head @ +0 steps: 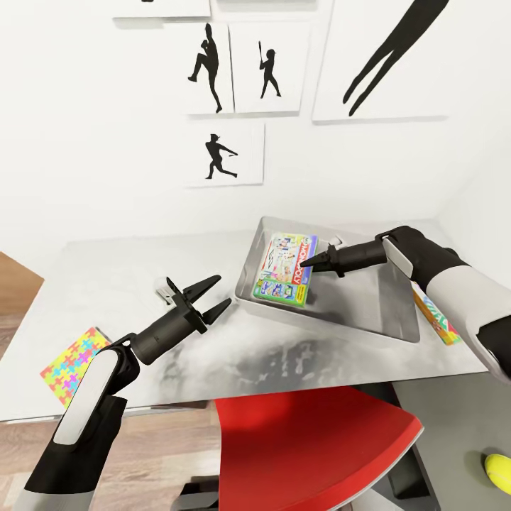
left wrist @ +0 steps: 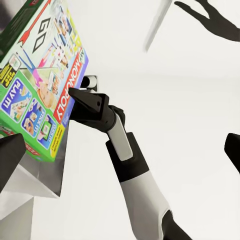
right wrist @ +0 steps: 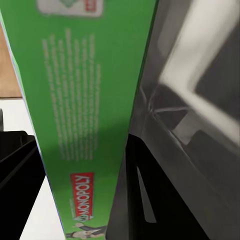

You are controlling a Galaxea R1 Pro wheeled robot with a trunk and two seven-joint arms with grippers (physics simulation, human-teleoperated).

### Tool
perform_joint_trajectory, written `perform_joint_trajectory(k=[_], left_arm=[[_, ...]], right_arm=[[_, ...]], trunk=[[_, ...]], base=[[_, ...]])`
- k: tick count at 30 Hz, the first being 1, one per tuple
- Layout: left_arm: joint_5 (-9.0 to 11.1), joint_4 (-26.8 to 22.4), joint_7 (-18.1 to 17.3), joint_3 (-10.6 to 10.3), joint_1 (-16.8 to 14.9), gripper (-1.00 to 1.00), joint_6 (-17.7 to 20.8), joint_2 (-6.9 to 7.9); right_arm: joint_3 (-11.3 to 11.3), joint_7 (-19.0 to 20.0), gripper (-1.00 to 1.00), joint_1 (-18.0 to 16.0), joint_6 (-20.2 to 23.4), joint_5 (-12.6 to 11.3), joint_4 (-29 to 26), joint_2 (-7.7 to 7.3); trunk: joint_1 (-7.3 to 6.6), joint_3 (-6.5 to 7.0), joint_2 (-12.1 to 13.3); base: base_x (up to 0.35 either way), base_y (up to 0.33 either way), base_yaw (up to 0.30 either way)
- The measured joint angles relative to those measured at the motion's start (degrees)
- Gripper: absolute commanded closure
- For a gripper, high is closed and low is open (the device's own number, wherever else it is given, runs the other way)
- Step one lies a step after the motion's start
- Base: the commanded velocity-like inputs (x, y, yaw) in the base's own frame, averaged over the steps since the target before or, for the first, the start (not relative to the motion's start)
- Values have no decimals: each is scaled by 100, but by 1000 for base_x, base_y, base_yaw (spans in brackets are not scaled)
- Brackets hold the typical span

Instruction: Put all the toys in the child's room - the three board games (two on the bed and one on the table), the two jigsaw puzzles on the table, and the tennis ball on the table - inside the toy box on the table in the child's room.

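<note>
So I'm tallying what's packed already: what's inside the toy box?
One green-edged board game is held above the toy box's floor, gripped at its edge by the right gripper. The floor beside it is bare; what lies under the game is hidden.

toy box [head: 397,323] right half free, board game [head: 287,271] held above left

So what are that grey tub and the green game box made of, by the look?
The tub looks like shiny sheet metal: silvery grey, sloping walls, bright reflections. The game box looks like glossy printed cardboard: thin, sharp-edged, print all over. It's a render, so both are guesses.
</note>
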Motion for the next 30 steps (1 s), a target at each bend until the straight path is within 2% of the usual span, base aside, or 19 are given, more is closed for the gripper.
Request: perform_joint_trajectory(k=[9, 19, 30], left_arm=[[-2, 0, 0, 0, 0, -100, 0, 0], [0, 0, 0, 1, 0, -100, 0, 0], [-1, 0, 0, 0, 0, -100, 0, 0]], right_arm=[[1, -25, 100, -1, -1, 2, 0, 5], [1, -488, 100, -1, 1, 0, 1, 113], [-3, -677, 100, -1, 5, -23, 1, 158]], trunk=[[0, -1, 0], [0, -2, 0], [0, -2, 0]], base=[[0, 0, 0], [0, 0, 0], [0, 0, 0]])
